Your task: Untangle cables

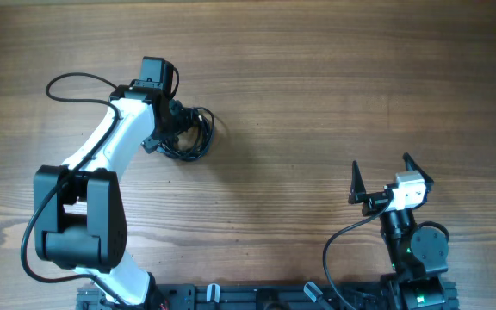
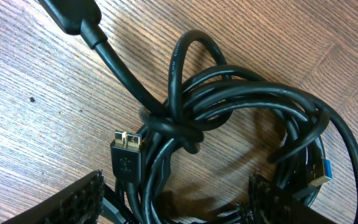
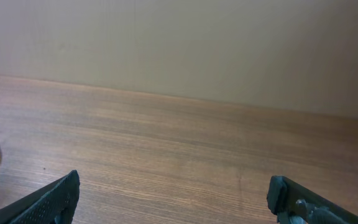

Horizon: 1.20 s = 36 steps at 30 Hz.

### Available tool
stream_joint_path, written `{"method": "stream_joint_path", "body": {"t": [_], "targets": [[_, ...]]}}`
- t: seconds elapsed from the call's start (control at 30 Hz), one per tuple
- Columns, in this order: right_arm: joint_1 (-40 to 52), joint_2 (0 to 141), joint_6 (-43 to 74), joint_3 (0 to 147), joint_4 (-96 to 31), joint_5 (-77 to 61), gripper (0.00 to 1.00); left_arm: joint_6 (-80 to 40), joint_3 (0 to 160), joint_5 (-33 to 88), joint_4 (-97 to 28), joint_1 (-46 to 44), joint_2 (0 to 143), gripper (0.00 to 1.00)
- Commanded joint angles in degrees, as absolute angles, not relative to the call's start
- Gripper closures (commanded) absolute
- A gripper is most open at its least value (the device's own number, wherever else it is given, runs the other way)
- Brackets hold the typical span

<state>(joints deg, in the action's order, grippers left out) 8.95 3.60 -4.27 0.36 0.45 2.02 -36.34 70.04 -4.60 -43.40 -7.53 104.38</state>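
The cables [image 1: 198, 131] lie as a knotted black coil on the wooden table, left of centre. Up close, the cables [image 2: 229, 93] loop around a tight knot, with a silver-tipped plug [image 2: 127, 155] on the left and a blue-tipped plug [image 2: 323, 172] on the right. My left gripper [image 1: 176, 129] is down over the coil's left side. In the left wrist view the left gripper [image 2: 179, 208] is open, its fingers [image 2: 73, 199] standing apart on either side of several strands without pinching them. My right gripper [image 1: 381, 164] is open and holds nothing, far from the coil at the lower right.
A thicker black wire [image 1: 76, 82] of the left arm loops over the table at the far left. The right wrist view shows bare wood between the right gripper [image 3: 173, 199] and a plain wall behind. The arms' bases sit along the near edge.
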Motion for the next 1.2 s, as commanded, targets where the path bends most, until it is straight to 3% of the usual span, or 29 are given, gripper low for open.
{"method": "stream_joint_path", "body": {"t": [0.0, 1.17], "targets": [[8.71, 3.55, -3.44, 0.3, 0.73, 3.16, 0.0, -36.49, 69.41, -4.34, -43.22, -7.27, 105.03, 0.23], [8.71, 3.66, -3.44, 0.3, 0.73, 3.16, 0.0, -36.49, 69.41, -4.34, -42.83, -7.27, 105.03, 0.13]]}}
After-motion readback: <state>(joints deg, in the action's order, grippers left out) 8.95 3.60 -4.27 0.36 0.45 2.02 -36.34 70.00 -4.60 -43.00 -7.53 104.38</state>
